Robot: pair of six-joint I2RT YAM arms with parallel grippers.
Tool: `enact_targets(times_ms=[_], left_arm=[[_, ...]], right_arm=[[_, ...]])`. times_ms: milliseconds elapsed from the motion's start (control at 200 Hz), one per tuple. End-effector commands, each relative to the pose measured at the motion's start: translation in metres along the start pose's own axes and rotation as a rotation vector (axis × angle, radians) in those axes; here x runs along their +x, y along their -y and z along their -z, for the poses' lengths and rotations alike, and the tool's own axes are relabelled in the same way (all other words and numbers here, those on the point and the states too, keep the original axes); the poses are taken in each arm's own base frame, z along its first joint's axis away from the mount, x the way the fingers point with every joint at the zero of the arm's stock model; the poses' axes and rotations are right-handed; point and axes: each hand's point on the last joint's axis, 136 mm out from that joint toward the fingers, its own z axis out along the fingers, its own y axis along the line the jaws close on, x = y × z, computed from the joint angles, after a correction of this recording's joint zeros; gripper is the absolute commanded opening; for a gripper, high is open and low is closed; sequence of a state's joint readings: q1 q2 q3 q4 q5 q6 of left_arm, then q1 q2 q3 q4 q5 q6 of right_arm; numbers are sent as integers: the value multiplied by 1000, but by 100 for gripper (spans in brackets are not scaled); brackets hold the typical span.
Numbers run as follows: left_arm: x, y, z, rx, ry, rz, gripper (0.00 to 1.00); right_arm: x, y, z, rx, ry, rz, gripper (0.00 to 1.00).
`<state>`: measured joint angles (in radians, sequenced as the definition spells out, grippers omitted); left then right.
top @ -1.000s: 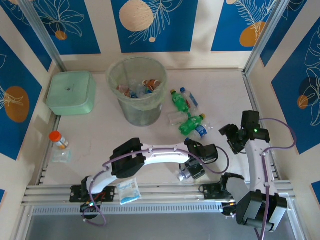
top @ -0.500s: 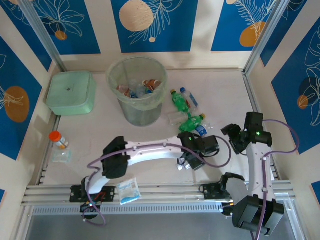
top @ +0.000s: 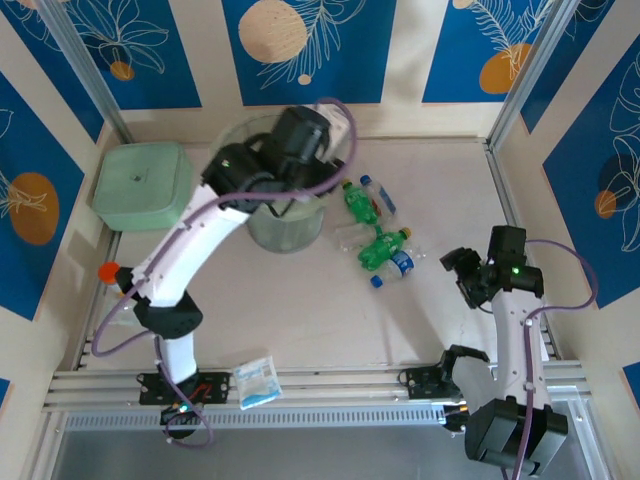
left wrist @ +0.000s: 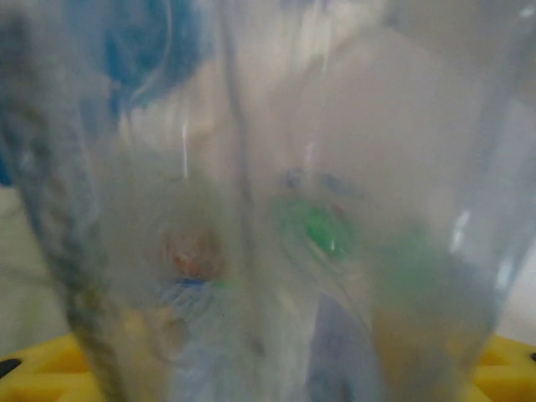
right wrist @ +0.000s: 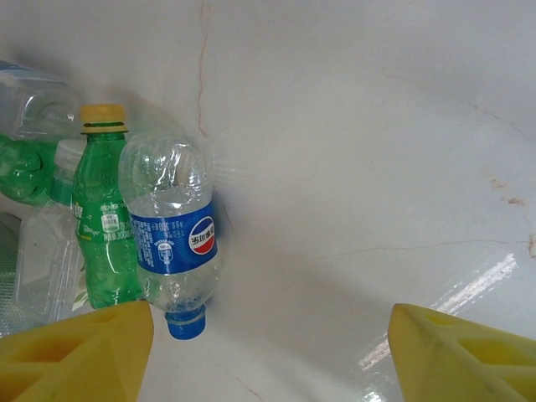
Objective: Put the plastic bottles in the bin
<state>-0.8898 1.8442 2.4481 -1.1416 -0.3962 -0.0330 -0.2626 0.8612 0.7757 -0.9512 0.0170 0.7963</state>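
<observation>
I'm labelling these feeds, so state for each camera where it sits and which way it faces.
Top external: above and behind the bases, looking down on the table; both arms show, left pincer over the bin, right pincer at the right.
Left wrist: on the left arm, facing down through a blurred clear bottle, seemingly held; yellow fingertips at the bottom.
Right wrist: on the right arm, facing down at the blue-labelled bottle; yellow fingertips spread open.
Shared: top external and right wrist both show that blue-labelled bottle beside a green bottle.

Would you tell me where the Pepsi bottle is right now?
The Pepsi bottle lies left of centre in the right wrist view, beside a green bottle.
</observation>
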Motion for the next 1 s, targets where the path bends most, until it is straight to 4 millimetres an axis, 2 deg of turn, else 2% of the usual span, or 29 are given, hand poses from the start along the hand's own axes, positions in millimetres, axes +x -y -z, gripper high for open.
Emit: enact_targets(times_ms=[0,225,315,415,540,620,745,850,995], left_arm=[[0,-36,-12,-90,1,-46,62],[-2,-109,-61,-178,36,138,60],[4,-129,-79,-197,25,175,60],[19,-147,-98,-193,-21,223,60],[40,-157,-115,-196,-87,245,60],[51,-156,-125,-190,-121,237,61],[63,-159,-134,-215,-164,219,68],[70,-158,-134,-219,-192,216,81],[68,-160,-120,-229,-190,225,90]], right_arm=[[11,-1,-3,-22,-36,-11,75],[16,-7,-5,-21,-44,17,74],[16,-9,-4,-21,-43,29,74],[17,-10,-5,-23,-45,37,74],[17,-12,-8,-24,-49,38,74],[17,-14,-9,-21,-51,43,74],[16,-16,-9,-20,-49,49,74],[15,-17,-7,-17,-43,51,74],[13,-19,-3,-18,-33,57,74]])
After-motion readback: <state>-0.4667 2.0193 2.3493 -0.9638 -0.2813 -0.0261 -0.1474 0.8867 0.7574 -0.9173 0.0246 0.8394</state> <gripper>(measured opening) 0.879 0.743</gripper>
